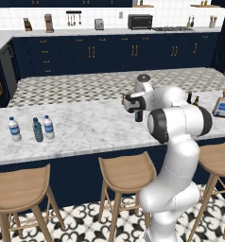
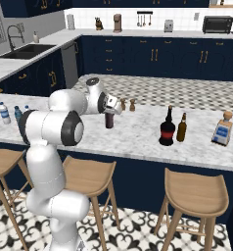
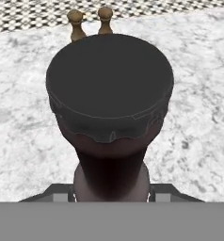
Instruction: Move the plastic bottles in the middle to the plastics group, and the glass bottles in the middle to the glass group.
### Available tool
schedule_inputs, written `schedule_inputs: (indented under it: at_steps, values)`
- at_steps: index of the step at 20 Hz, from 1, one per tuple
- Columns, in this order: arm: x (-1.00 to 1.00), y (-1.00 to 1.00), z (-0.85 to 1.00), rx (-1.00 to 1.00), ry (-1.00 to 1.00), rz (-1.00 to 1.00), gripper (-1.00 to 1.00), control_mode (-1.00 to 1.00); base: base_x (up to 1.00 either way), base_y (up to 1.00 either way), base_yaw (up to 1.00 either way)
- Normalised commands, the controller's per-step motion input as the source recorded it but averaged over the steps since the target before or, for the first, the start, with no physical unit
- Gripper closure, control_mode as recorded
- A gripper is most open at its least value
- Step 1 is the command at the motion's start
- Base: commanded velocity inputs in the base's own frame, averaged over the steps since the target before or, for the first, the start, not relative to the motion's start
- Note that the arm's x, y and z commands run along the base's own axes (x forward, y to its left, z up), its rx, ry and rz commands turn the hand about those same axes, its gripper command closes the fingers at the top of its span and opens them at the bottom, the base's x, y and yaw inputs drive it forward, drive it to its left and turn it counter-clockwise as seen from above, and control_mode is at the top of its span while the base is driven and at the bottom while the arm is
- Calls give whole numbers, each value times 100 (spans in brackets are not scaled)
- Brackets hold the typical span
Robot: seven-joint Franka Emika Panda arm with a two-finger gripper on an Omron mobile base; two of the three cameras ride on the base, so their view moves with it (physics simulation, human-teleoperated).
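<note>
**Item: bottle sorting, status late**

- Pincer: closed on the neck of the slim dark bottle, fingers on both sides of the neck in the hand view. The bottle hangs upright under the hand, over the middle of the bench. Whether its base is clear of the surface I cannot tell.
- Plastics end: three small bottles stand close together at the bench's left, a clear one, a teal one and another clear one. The plastic part looks done.
- Glass end: the fat black bottle stands just beside the amber bottle, with the flask further right. The black bottle appears already delivered.
- Left to do, by my reading: carry the slim dark bottle right to the glass end and set it down.

**Surroundings**

- Two shakers stand near the held bottle, behind it towards the bench's far edge. They are the nearest thing to knock on the way.
- The black bottle stands first in the path, so the free spot is beside or in front of it.
- Stools stand below the bench edge, out of the way.
</note>
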Motion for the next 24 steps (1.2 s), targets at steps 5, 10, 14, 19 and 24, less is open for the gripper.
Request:
schedule_inputs:
  at_steps: [5,10,14,19,24]
  values:
    - [-14,-47,10,0,-4,-18,100,-100,0,0,0]
    - [0,-33,15,0,0,-12,100,-100,0,0,0]
    - [0,-14,16,0,0,-9,100,-100,0,0,0]
    - [0,-18,9,0,0,-10,100,-100,0,0,0]
    - [0,-30,3,0,0,-13,100,-100,0,0,0]
